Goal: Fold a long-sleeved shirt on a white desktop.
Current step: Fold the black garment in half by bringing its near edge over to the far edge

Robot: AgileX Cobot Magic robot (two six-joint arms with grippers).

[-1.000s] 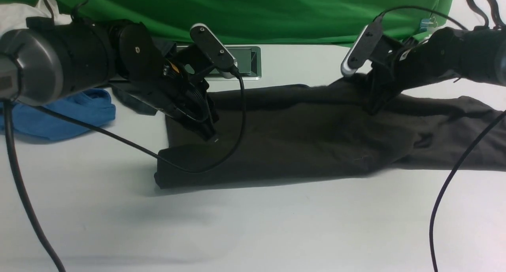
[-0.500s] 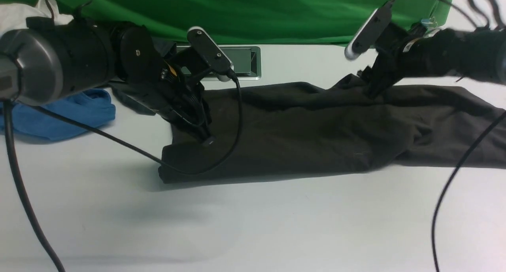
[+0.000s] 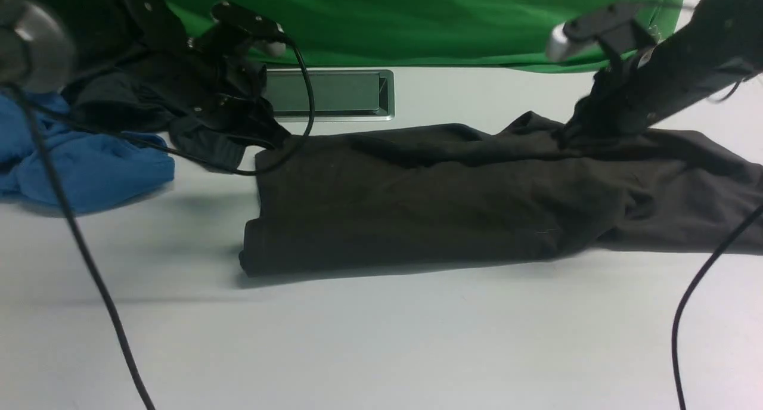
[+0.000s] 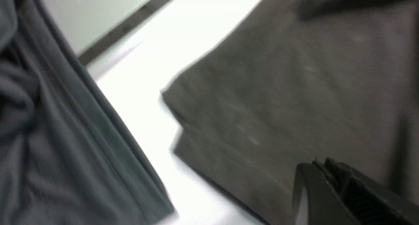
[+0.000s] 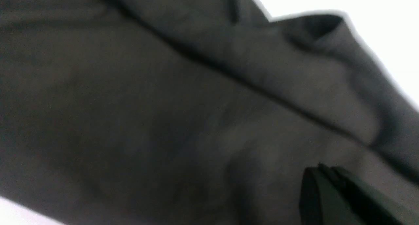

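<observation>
white desktop (image 3: 381, 338): bears everything.
long-sleeved shirt (image 3: 429, 207): lies mid-desktop as a folded band, long axis left to right, squared end leftward, rumpled end rightward. likely soft, light and limp; best pinched at corners or along an edge.
right gripper (image 5: 322, 179): jaws closed at the shirt's far edge, no cloth visibly held.
left gripper (image 4: 319, 172): near the shirt's far left corner; jaws nearly closed.

The long-sleeved shirt (image 3: 429, 201) is spread on the worktop (image 3: 381, 338), from left of centre out to the right. Behind its left part a hatch (image 3: 328, 94) is set into the worktop. A smaller garment (image 3: 208, 145) is placed left of the shirt (just beside its far corner), a bunched garment (image 3: 89, 165) farther left. A backdrop (image 3: 417, 16) is hung behind.
</observation>
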